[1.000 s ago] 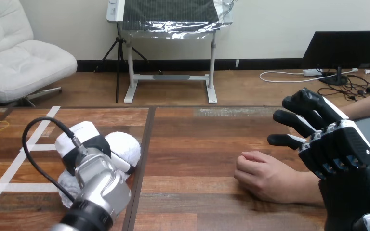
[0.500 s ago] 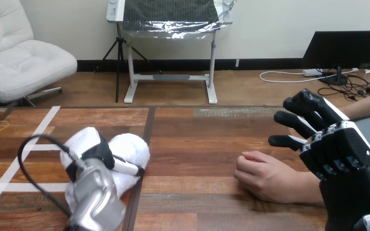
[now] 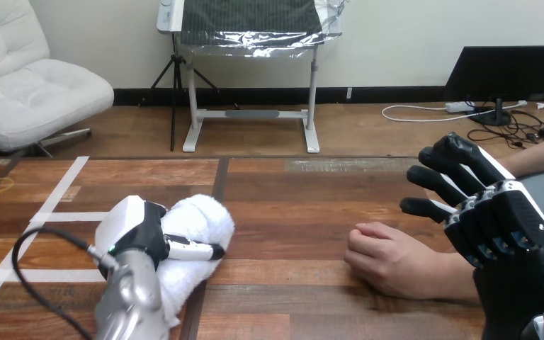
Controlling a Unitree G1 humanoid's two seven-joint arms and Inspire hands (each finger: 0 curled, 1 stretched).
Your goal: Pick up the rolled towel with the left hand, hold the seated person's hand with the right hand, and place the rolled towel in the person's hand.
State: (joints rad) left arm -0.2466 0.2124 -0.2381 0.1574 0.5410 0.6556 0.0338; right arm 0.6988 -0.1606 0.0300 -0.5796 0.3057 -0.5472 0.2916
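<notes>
Here the left hand [image 3: 136, 237] is clamped round the towel [image 3: 202, 219], a digit laid across its front, and the roll juts ahead and to that hand's right, low over the table [image 3: 290, 212]. The person's hand [image 3: 389, 261] lies well off to the right, curled, knuckles up. The right hand [image 3: 499, 223] is nearer it, fingers straight and spread, clasping nothing. The carry probably runs rightward.

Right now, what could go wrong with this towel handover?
The person's hand lies curled, knuckles up, so the rolled towel has no palm to land in. The right hand is open well above the wrist, not holding it. The left hand clasps the towel from its left; the free side could sag.
</notes>
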